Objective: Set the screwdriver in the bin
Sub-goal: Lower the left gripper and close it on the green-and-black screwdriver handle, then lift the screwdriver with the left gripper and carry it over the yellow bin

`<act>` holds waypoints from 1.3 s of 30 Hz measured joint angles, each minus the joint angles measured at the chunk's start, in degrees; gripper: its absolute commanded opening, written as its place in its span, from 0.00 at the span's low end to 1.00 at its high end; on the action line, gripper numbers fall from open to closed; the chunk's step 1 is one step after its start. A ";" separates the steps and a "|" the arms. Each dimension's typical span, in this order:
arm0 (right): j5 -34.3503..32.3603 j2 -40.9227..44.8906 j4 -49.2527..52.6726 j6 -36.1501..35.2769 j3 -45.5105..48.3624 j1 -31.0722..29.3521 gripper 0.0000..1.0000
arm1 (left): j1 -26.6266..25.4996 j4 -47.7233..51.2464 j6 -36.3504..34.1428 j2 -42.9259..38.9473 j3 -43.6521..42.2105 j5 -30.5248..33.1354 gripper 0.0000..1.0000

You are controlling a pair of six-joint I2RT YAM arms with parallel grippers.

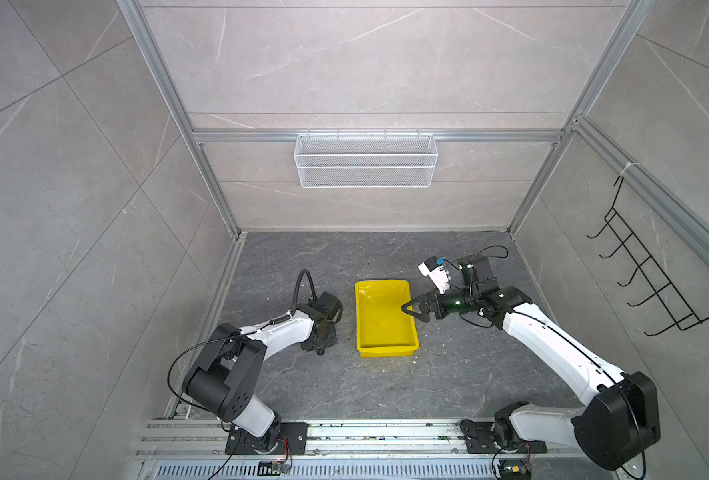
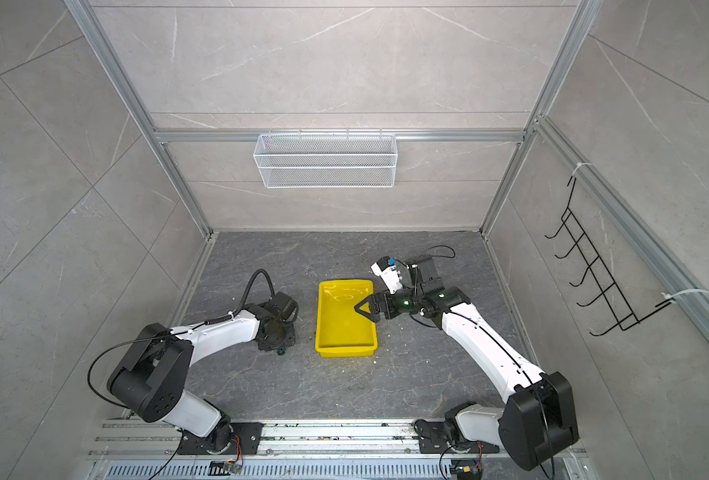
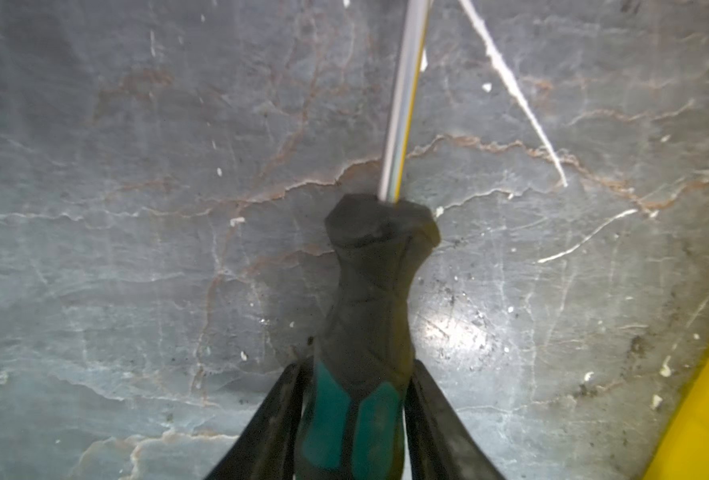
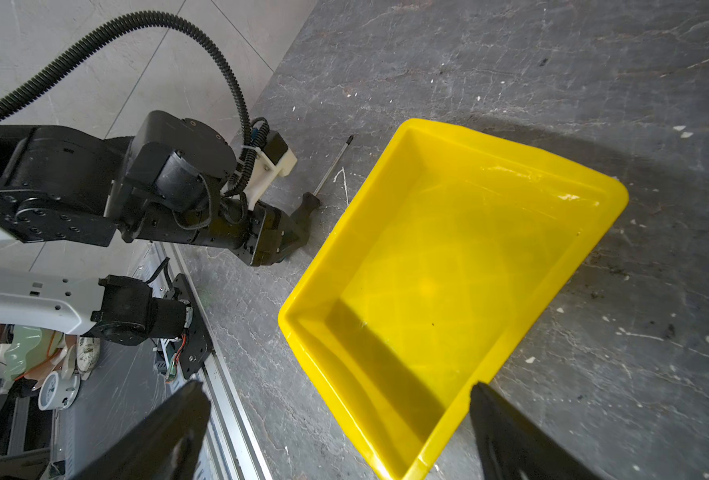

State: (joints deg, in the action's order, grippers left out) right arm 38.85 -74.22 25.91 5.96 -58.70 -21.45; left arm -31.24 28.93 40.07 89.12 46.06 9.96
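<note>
Screwdriver (image 3: pixel 367 316) gripped by left claw (image 3: pixel 357 374); right claw (image 1: pixel 412 309) spread over bin (image 1: pixel 359 320) rim

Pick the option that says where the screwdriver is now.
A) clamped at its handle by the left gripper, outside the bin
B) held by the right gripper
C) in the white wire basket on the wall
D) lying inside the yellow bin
A: in the left wrist view the left gripper is closed on both sides of the handle of the screwdriver, and in the right wrist view the bin holds nothing.
</note>
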 measured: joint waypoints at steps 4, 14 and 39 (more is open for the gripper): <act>0.04 -0.04 0.00 0.28 0.00 0.00 1.00 | -0.02 -1.79 -0.17 -1.60 -1.77 0.00 0.31; 0.24 -0.39 -0.85 2.16 0.00 0.00 1.00 | -0.02 -4.81 -0.20 -4.52 -5.14 -0.22 0.24; 0.59 -0.79 -2.67 4.83 0.00 0.00 1.00 | -0.02 3.91 -0.04 -7.50 -2.29 -0.50 0.00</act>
State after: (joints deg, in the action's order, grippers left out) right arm 39.44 -75.00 23.24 10.79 -58.70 -21.45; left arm -31.27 32.84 40.03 81.62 43.77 9.45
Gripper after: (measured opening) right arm 0.995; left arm 0.356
